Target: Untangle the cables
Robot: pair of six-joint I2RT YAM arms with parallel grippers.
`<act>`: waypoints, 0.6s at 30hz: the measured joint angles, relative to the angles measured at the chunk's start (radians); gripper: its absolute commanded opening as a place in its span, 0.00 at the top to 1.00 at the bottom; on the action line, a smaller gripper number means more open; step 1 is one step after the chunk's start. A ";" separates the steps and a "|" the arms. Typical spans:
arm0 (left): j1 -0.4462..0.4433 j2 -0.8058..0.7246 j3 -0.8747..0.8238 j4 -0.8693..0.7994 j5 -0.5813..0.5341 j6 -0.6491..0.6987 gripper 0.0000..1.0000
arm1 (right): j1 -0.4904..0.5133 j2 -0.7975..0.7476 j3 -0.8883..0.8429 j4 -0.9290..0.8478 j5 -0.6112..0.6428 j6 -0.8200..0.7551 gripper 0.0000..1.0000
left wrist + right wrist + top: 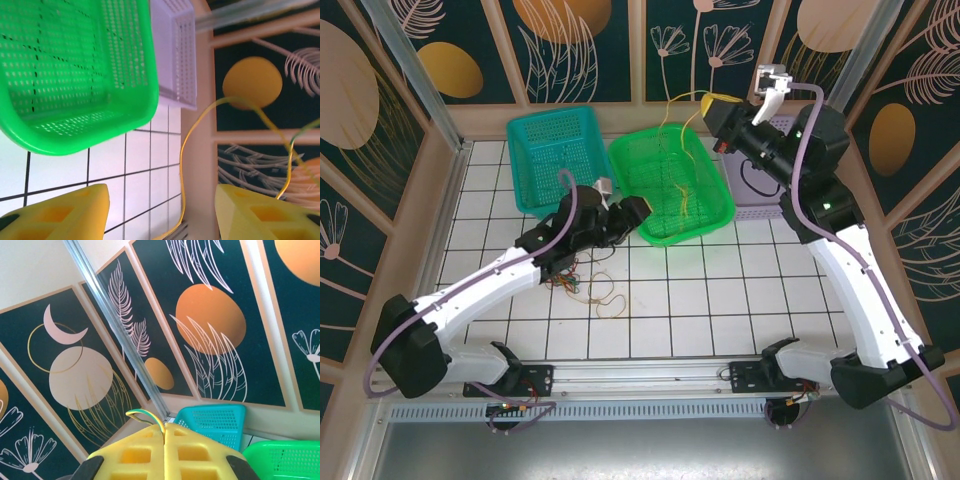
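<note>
My right gripper (708, 100) is raised high above the back of the green basket (650, 150). It is shut on a yellow-green cable (145, 415), which loops out just past the pressed-together fingertips (164, 426). That cable (667, 125) hangs down into the green basket, where more thin strands (685, 195) lie. A tangle of red, tan and dark cables (582, 282) rests on the tiles under my left arm. My left gripper (632, 215) hovers at the basket's near-left rim, open (160, 200). A yellow cable (182, 165) crosses the gap in that view, touching neither finger.
A teal basket (555, 150) stands at the back left beside the green one. A lavender basket (175, 50) sits at the back right, partly behind my right arm. Patterned wall panels enclose the tiled floor (720, 290).
</note>
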 measured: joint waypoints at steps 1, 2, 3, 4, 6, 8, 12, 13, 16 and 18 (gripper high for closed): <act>-0.005 0.013 0.000 0.005 0.013 0.034 0.42 | 0.000 0.005 0.000 0.000 -0.006 0.005 1.00; -0.008 0.023 -0.004 0.010 0.025 0.068 0.41 | 0.000 0.010 0.000 0.000 -0.011 0.010 1.00; -0.010 0.030 -0.011 0.013 0.034 0.096 0.41 | 0.000 0.014 0.000 -0.001 -0.016 0.013 1.00; -0.011 0.033 -0.025 0.025 0.047 0.124 0.39 | 0.000 0.018 0.000 -0.002 -0.018 0.016 1.00; -0.016 0.036 -0.057 0.045 0.065 0.173 0.38 | 0.000 0.026 0.000 -0.003 -0.021 0.020 1.00; -0.022 0.045 -0.072 0.061 0.085 0.217 0.35 | 0.000 0.032 0.000 -0.006 -0.026 0.021 1.00; -0.053 0.069 -0.071 0.096 0.108 0.297 0.32 | 0.000 0.046 0.006 -0.013 -0.044 0.026 1.00; -0.064 0.076 -0.069 0.099 0.106 0.323 0.30 | 0.000 0.050 0.009 -0.014 -0.048 0.028 1.00; -0.084 0.106 -0.034 0.072 0.079 0.393 0.22 | 0.000 0.060 0.016 -0.019 -0.063 0.039 1.00; -0.087 0.119 -0.005 0.044 0.032 0.433 0.22 | 0.000 0.064 0.018 -0.023 -0.073 0.048 1.00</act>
